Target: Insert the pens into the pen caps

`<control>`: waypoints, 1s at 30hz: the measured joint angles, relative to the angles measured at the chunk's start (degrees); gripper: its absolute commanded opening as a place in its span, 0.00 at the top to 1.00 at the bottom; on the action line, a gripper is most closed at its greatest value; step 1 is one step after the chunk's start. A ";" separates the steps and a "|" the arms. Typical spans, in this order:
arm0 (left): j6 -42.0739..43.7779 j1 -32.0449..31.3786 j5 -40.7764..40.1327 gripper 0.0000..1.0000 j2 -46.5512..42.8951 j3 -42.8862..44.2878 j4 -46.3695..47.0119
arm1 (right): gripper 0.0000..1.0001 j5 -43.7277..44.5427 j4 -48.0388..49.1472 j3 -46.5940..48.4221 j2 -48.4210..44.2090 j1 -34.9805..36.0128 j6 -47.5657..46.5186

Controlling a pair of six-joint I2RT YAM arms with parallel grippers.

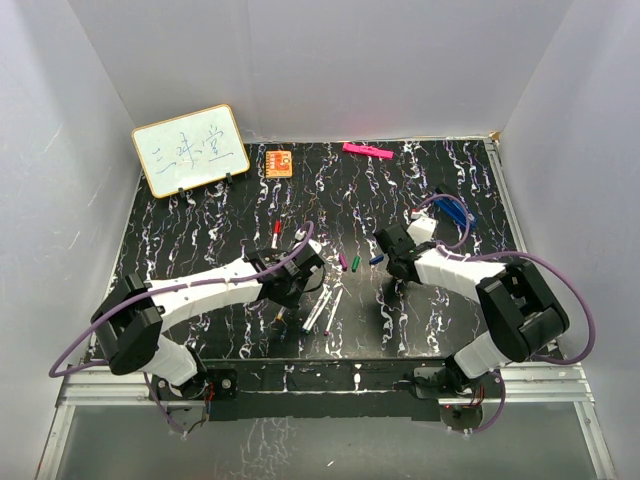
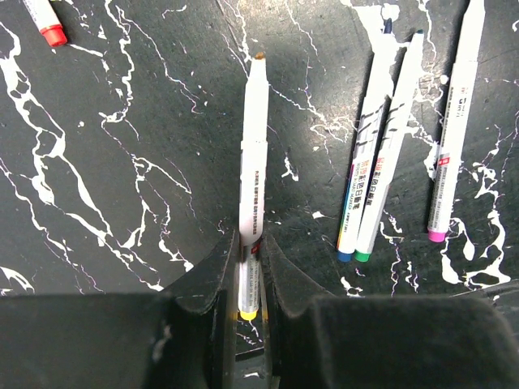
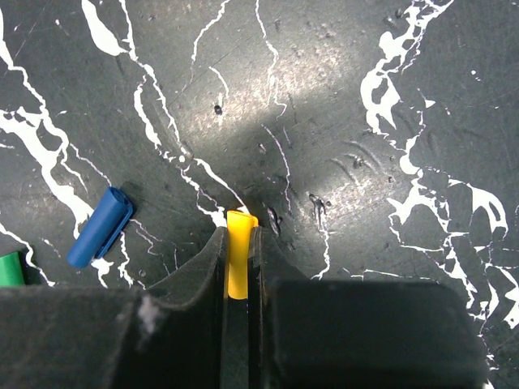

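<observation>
Now: left gripper is closed on a pen, clamped near its yellow-banded tail, barrel sticking straight out ahead with the tip free. Can't tell whether it's clear of the table. The right gripper is closed on the yellow cap, pinched between the jaws with one end poking just past the fingertips; can't tell which end is the open mouth. Step in hand, my read: bring pen tip and yellow cap together between the arms. To do it well, have both off the table, turn the wrists so barrel and cap share one line with the mouth facing the tip, then push along that line only. The pen is held far back, so the tip will likely pivot if it catches the cap rim off-centre; go slow. Little of the cap sticks out, so the pen may bump the right fingertips before seating. Room: blue cap and green cap lie near the right gripper on the side toward the left arm, not touching it. Three more pens lie side by side near the held pen on its right, and the red pen is well apart, ahead-left. Don't sweep low through any of these. The walls and table edges are well away from both grippers; the whiteboard is at the far back-left, no issue.
</observation>
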 measured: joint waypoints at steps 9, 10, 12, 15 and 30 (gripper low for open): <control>0.22 0.02 -1.53 1.00 -2.16 0.00 1.01 | 1.00 -2.67 1.40 3.61 -2.62 0.22 -6.12; 0.28 0.04 -1.55 1.00 -2.89 0.00 1.49 | 1.00 -3.26 2.62 4.76 -3.13 0.22 -7.30; 0.52 0.04 -1.53 1.00 -4.63 -0.15 2.97 | 1.00 -5.09 6.25 6.91 -4.26 0.22 -10.08; 1.07 0.04 -1.27 1.00 -8.46 -1.27 6.51 | 1.00 -9.33 12.92 8.24 -6.51 0.22 -14.14; 3.04 0.52 7.54 1.00 -16.87 -12.63 34.53 | 1.00 -34.71 48.28 -4.72 -19.80 0.11 -20.20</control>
